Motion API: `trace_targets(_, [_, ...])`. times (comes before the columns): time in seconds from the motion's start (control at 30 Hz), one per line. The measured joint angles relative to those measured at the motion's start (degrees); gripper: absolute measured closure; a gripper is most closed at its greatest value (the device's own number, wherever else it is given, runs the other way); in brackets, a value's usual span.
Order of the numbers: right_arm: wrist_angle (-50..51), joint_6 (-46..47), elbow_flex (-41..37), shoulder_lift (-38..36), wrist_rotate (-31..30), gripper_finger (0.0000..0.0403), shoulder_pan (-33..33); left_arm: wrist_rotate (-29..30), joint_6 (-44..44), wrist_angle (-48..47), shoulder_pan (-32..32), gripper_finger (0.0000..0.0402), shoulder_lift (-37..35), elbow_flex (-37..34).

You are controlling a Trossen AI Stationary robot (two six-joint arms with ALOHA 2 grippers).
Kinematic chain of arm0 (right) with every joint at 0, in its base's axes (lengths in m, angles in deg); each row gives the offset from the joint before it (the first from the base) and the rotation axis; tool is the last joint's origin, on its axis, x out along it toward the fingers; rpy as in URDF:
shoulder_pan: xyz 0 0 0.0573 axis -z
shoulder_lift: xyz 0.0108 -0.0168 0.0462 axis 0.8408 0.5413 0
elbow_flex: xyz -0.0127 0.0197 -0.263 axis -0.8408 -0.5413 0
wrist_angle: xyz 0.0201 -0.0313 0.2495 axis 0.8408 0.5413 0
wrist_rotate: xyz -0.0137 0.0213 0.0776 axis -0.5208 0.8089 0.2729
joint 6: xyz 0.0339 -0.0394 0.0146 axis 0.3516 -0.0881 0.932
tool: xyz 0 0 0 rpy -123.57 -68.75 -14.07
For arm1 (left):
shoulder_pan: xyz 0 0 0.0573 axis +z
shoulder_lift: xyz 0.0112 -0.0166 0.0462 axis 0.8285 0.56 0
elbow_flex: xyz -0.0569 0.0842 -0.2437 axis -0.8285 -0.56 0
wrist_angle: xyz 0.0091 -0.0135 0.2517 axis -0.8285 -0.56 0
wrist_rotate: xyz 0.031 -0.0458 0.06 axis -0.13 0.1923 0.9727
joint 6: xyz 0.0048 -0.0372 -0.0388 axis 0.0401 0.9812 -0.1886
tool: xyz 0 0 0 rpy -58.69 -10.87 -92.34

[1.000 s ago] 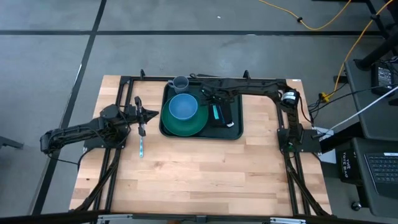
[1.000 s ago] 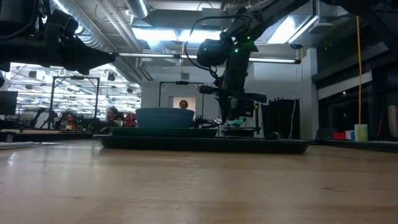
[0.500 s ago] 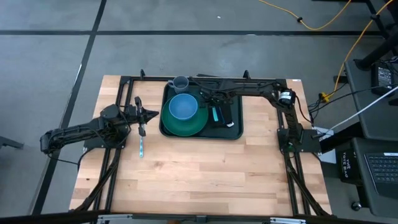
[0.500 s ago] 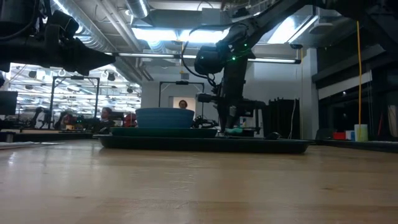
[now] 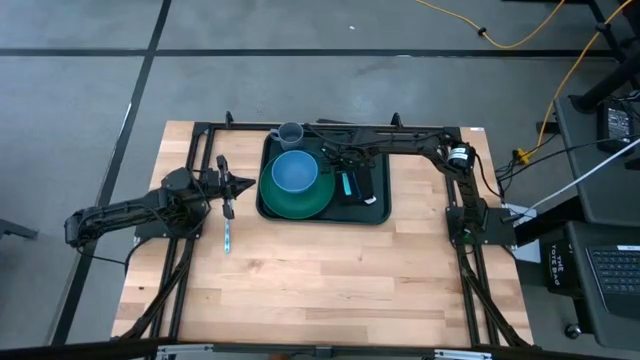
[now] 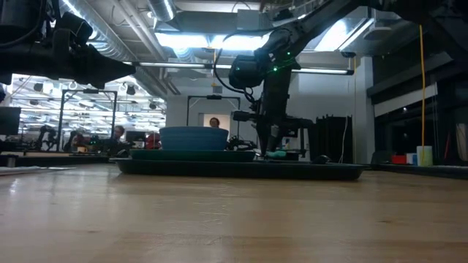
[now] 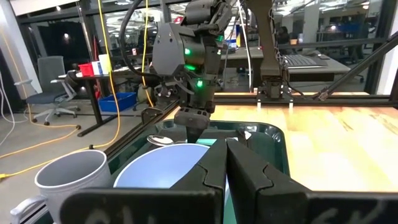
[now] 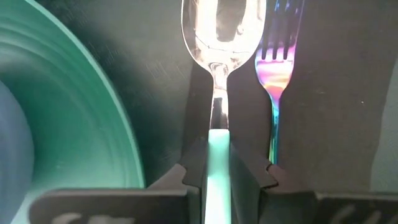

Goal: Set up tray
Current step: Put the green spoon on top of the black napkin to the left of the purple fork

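Observation:
The dark green tray (image 5: 380,215) lies at the table's far middle. On it are a green plate (image 5: 300,203) with a blue bowl (image 5: 293,172) and, to the right, a black napkin (image 5: 366,186). A fork (image 8: 276,81) lies on the napkin. My right gripper (image 5: 343,172) stands over the napkin, shut on a teal-handled spoon (image 8: 222,37) beside the fork. Left of the tray my left gripper (image 5: 233,183) waits, shut and holding nothing. My right gripper pinches the spoon's teal handle (image 8: 217,146) between its two fingers, close behind the metal neck. The fingers come steeply from above. The spoon reaches forward from the fingers with its bowl over the napkin, parallel to the fork; whether it rests on the napkin I cannot tell.
A grey cup (image 5: 290,133) stands at the tray's far left corner. One more utensil (image 5: 227,237) lies on the bare wood left of the tray, near my left gripper. The near half of the table is open wood.
My right gripper has sunk a little toward the napkin with the spoon, then kept still.

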Motion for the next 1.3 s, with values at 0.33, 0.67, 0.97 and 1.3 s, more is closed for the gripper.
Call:
trace_targets(0.33, [-0.15,0.66,0.02,0.92,0.00,0.0355,0.06,0.00,0.24,0.00,-0.02,0.0395,0.00,0.00])
trace_targets(0.67, [-0.12,0.38,0.00,2.36,0.00,0.0355,0.49,-0.02,0.39,0.00,-0.02,0.0397,0.00,0.00])
trace_targets(0.97, [-0.17,0.42,0.00,2.93,0.00,0.0350,0.74,-0.02,0.38,0.00,0.00,0.0398,0.00,0.00])
trace_targets(1.3, [-1.08,-1.10,0.04,3.96,-0.09,0.0344,0.74,-0.04,0.37,-0.02,-0.02,0.0398,0.00,0.00])
